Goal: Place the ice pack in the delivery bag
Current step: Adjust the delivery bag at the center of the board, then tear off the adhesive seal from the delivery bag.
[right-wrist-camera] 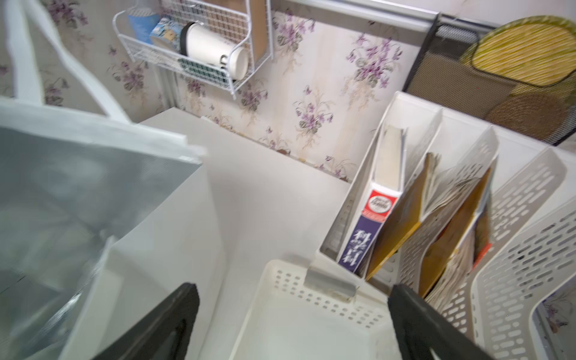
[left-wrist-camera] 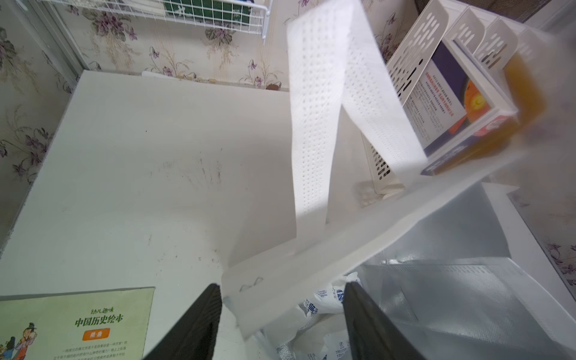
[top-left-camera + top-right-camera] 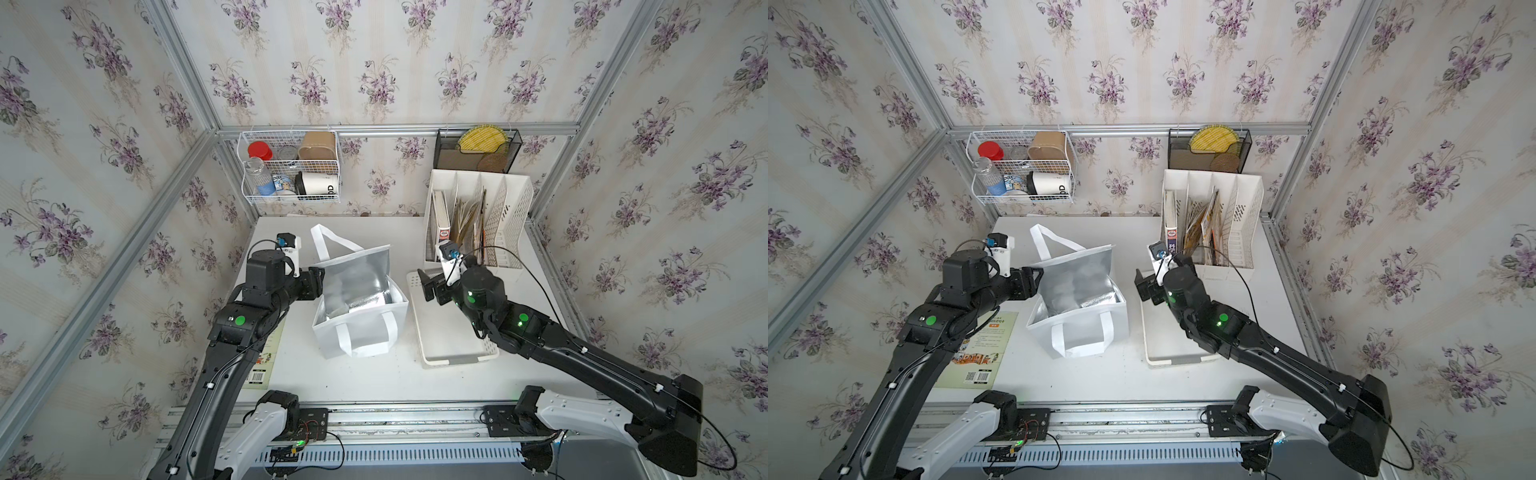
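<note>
The bag (image 3: 328, 336) stood at the centre of the table (image 3: 353, 386) with its mouth open upward. Its 12 o'clock wall rose tall, with a handle (image 3: 328, 241) arching behind it. The ice pack (image 2: 321, 307) lay inside, white with blue print, just under the 9 o'clock rim. In both top views it could not be told from the foil.

The left gripper (image 3: 318, 282) sat at that 9 o'clock rim with its jaws partly apart, straddling the wall's edge. One finger (image 2: 193, 324) was outside the bag and the other inside. It pinched nothing that could be seen, and whether either finger touched the fabric could not be told. The right gripper (image 3: 428, 286) hung at the bag's 3 o'clock over the 12 o'clock end of the basket (image 3: 432, 332), spread wide and empty.

Bare table ran from the bag's 6 o'clock side to the front rail, and a narrower strip lay at 12 o'clock up to the wall. At 3 o'clock the basket stood just beside the bag, leaving almost no gap. The file rack (image 3: 511, 216) closed off the basket's 12 o'clock end. A book (image 3: 980, 353) lay flat at the bag's 8 o'clock, partly under the left arm. A wire shelf (image 3: 291, 166) hung on the wall at 11 o'clock and a mesh holder (image 3: 449, 158) at 1 o'clock.
</note>
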